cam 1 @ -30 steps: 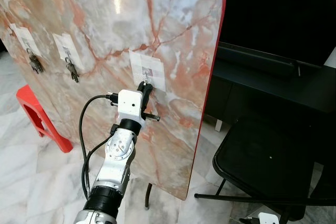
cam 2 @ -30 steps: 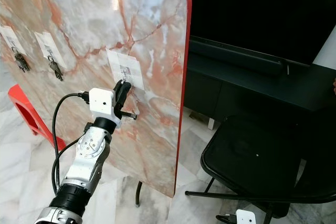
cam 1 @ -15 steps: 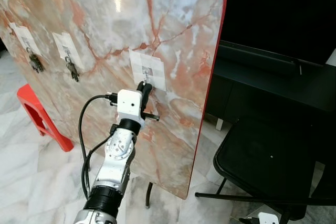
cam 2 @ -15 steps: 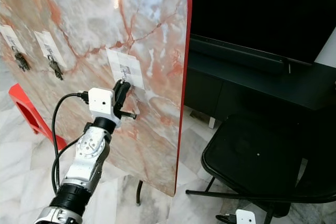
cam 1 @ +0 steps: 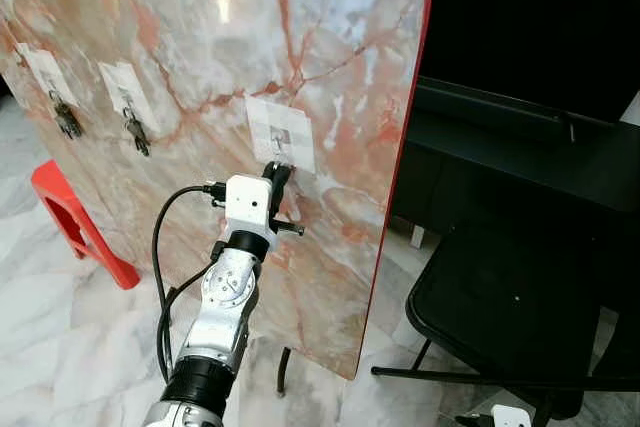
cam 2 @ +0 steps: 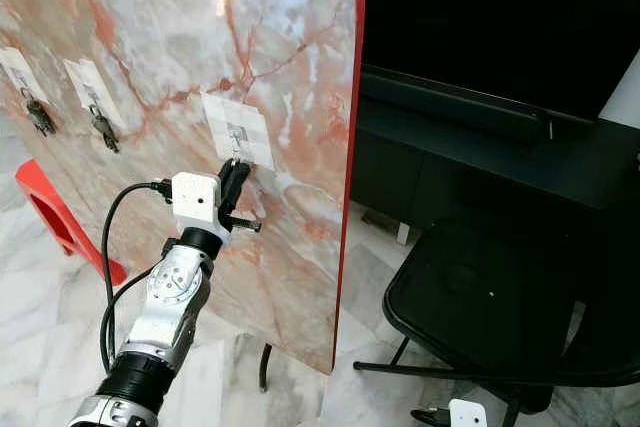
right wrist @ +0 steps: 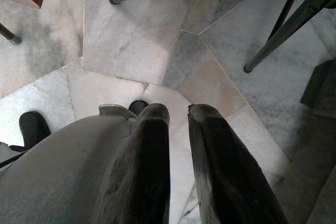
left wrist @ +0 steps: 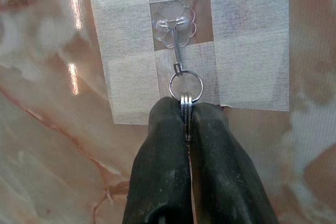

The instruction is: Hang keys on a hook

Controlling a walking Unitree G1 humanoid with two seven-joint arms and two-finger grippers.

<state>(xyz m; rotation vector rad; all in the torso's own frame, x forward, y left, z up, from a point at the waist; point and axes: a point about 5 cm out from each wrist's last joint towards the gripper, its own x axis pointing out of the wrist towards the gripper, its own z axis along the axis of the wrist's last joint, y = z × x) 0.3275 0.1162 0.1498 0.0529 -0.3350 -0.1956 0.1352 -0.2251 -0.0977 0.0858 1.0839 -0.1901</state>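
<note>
My left gripper [left wrist: 186,103] is raised against the upright marble board [cam 1: 330,67] and is shut on a set of keys [left wrist: 185,109]. Their key ring [left wrist: 186,83] sticks out past the fingertips and meets the lower end of a clear stick-on hook [left wrist: 175,24], which sits on a white paper patch [cam 1: 282,133]. In the eye views the left gripper [cam 1: 277,169] sits just under that patch. My right gripper [right wrist: 178,113] hangs idle over the floor, its fingers a little apart and holding nothing.
Two other hooks on the board's left hold keys [cam 1: 67,119] [cam 1: 137,134]. A red stool [cam 1: 70,217] stands behind the board at the left. A black folding chair [cam 1: 510,307] and a dark low cabinet [cam 1: 520,157] are on the right. The floor is marble tile [right wrist: 142,30].
My left gripper has stayed just below the paper patch, still shut on the keys. The right arm has not moved.
</note>
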